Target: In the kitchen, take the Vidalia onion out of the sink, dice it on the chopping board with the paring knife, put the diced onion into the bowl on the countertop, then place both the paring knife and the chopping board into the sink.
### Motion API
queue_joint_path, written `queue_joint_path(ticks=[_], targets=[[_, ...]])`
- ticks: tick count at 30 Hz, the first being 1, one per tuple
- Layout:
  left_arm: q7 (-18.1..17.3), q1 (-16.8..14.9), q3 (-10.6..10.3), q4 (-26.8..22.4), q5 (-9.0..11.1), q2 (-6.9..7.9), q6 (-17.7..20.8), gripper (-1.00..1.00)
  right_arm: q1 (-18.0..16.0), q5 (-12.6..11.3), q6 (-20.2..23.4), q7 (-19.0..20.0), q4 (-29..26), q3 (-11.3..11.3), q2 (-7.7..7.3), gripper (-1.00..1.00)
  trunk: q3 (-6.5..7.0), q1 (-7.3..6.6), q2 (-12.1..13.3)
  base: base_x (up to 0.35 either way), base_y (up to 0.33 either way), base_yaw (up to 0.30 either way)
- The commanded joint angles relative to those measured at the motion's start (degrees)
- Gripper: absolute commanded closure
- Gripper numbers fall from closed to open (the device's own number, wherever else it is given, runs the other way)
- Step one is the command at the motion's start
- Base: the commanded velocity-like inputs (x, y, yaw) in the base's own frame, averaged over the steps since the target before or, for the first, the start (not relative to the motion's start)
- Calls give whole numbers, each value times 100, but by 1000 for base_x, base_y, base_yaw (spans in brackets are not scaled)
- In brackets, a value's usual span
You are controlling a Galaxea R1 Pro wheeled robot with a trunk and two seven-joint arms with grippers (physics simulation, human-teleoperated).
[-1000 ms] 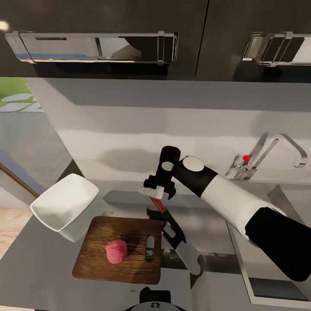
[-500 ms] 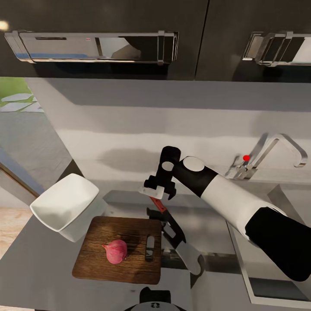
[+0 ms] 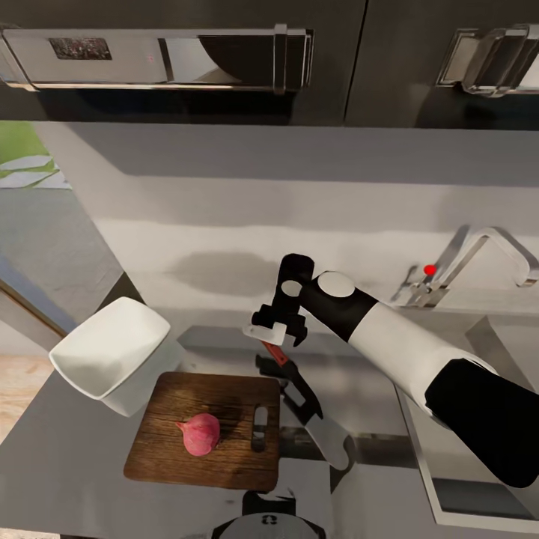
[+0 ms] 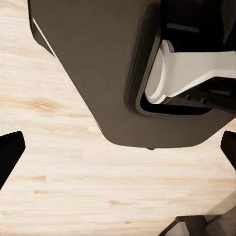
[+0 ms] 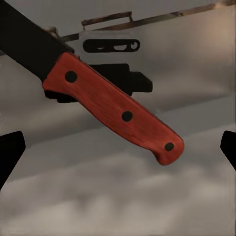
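The pink-red Vidalia onion [image 3: 201,435] rests on the brown chopping board [image 3: 228,460] on the grey countertop [image 3: 60,464]. The white bowl [image 3: 112,355] stands tilted at the board's far left corner. Just right of the board lies the paring knife [image 3: 275,352], its red-brown riveted handle [image 5: 118,113] under my right gripper [image 3: 275,333]. That gripper [image 5: 119,150] hovers above the handle, open, with its fingertips wide on either side and not touching it. Over the wood floor, my left gripper [image 4: 118,147] hangs open and empty. The sink [image 3: 479,500] lies at the right, partly behind my right arm.
A chrome tap [image 3: 483,251] with a red knob [image 3: 429,269] stands behind the sink. Dark upper cabinets with steel handles [image 3: 161,56] hang overhead. The robot's dark base [image 4: 98,73] shows above the light floor. The glossy countertop mirrors the arm near the knife.
My body has sunk slightly, lowering the head camera and right arm together. The right gripper has come down slightly toward the knife, while the knife, onion, board and bowl hold their places.
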Motion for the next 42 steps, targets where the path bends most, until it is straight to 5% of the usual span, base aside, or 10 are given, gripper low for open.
queue_joint_path(ticks=[1, 20, 29, 42], targets=[[-27, -10, -33, 28, 56, 0, -42, -100, -6, 13, -32, -2, 15, 9, 2, -100, -18, 3, -11, 0, 0, 0], [-27, -10, -33, 28, 56, -6, -42, -100, -6, 32, -32, -2, 120, 9, 6, -100, -193, 3, -11, 0, 0, 0], [-27, -10, -33, 28, 56, -2, -42, -100, -6, 369, -40, -20, 183, 9, 9, -100, -276, 3, -11, 0, 0, 0], [-27, -10, -33, 28, 56, -2, -42, -100, -6, 400, -34, -23, 186, 9, 27, -100, -367, 3, -11, 0, 0, 0]])
